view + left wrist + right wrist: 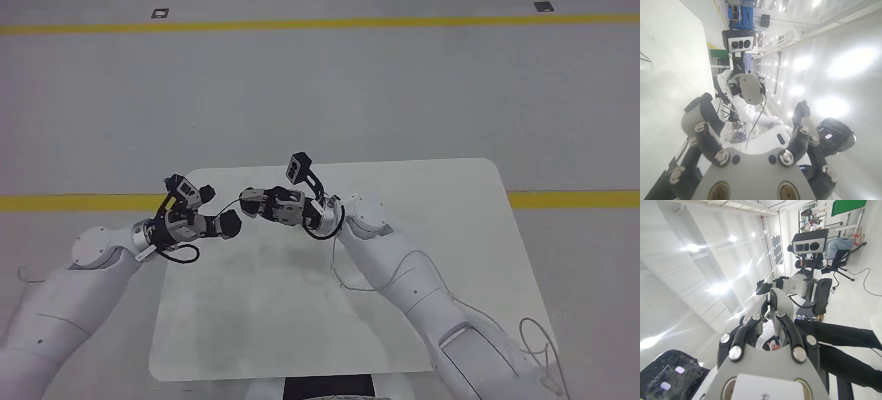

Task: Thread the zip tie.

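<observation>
Left wrist view, thin dark zip tie (755,123), hanging

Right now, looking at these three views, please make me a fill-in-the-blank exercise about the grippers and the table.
1. The fingers of the left gripper are ___.
2. The fingers of the right gripper are ___.
3. Both grippers are above a ___ table.
Missing words: open; shut; white.

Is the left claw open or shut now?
Open: the left claw has its fingers spread wide apart, gripping nothing.
</observation>
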Tool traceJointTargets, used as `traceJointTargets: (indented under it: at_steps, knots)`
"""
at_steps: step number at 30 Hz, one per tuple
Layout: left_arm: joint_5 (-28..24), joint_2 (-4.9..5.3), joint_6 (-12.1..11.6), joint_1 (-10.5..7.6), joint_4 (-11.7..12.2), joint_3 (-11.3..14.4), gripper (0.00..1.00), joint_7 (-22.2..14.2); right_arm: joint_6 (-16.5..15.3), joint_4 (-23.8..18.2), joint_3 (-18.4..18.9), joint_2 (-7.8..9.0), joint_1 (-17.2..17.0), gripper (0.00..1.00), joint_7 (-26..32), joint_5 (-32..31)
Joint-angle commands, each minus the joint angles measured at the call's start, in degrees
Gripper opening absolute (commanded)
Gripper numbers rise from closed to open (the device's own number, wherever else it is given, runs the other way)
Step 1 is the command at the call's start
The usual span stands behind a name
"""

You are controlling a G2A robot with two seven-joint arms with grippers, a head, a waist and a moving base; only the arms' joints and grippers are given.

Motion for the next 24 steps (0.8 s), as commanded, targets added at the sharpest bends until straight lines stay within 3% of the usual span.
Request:
traceJointTargets:
  at_steps: [1,2,6,9,11,24]
  knots:
    - [-0.1,-0.14,0.2,0.2,-0.3,-0.2,1.0,-0.1,-0.1,0.3,-0.3,-0.11,0.2,0.0,-0.1,0.0]
    - [-0.1,-0.21,0.2,0.28,-0.4,-0.3,1.0,-0.2,0.0,0.6,-0.5,-0.15,0.3,0.0,-0.2,-0.3]
    - [0.1,-0.47,0.4,0.57,-0.6,-0.8,0.76,-0.3,-0.3,1.3,-1.2,-0.21,1.0,0.0,-1.1,-2.2]
    - [0.5,-0.62,0.6,0.7,-0.6,-1.1,0.52,-0.3,-0.6,1.5,-1.4,-0.13,1.2,0.0,-1.4,-3.3]
    - [0.8,-0.72,0.7,0.82,-0.6,-1.4,0.45,-0.3,-1.1,1.5,-1.3,0.0,1.3,0.0,-1.7,-4.2]
    - [3.2,-1.13,1.3,2.3,-0.9,-3.3,0.34,-0.4,-0.9,-1.4,0.0,1.35,0.3,0.0,-4.2,-9.5]
